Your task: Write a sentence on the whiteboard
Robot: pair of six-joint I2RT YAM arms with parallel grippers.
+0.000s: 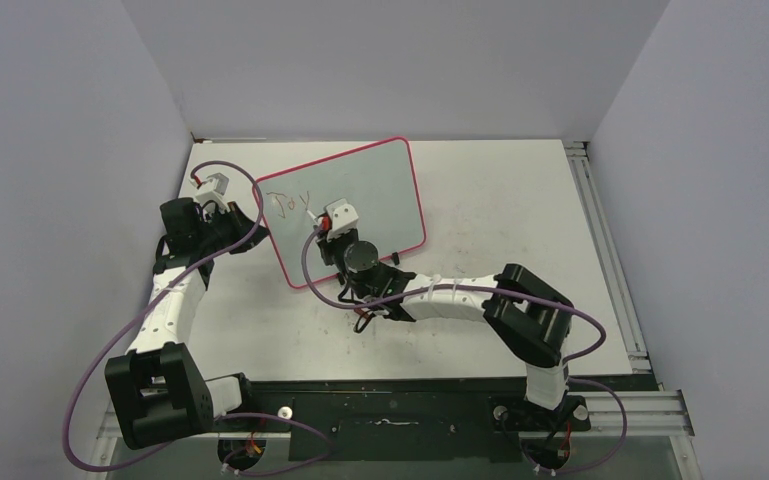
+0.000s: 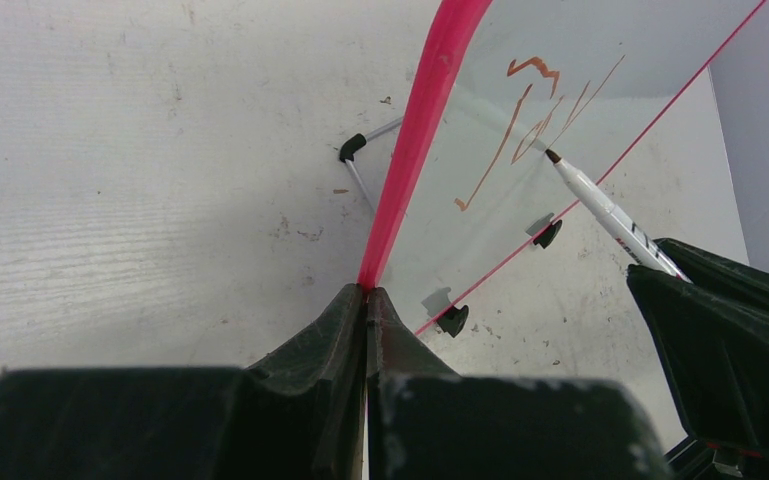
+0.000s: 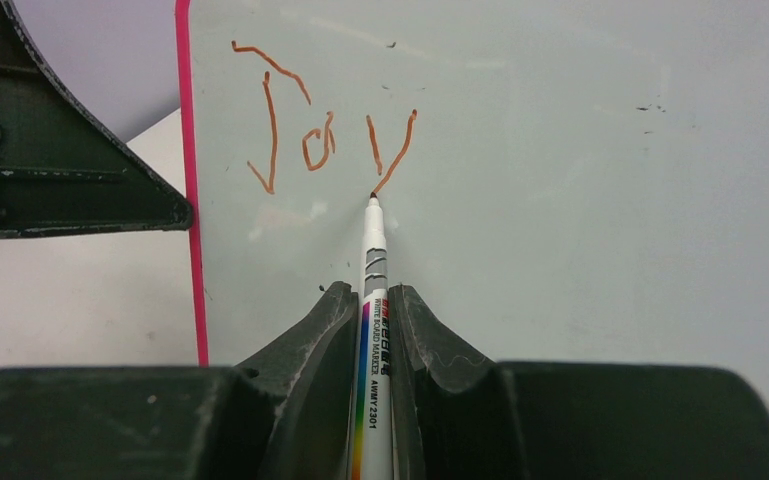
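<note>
Pink-framed whiteboard [image 2: 460, 130] stands clamped between the left gripper's [image 2: 367, 292] jaws, apparently tilted.

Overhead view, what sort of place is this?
Likely a robotics lab test cell: plain grey walls box in a scuffed white table, with a left arm and right arm bolted to a metal rail at its near edge.

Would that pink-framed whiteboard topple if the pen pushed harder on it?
Probably tippy: the whiteboard rests on small black feet, and the left pincer clamps its frame, seemingly steadying it. Its thin edge suggests light yet stiff.
</note>
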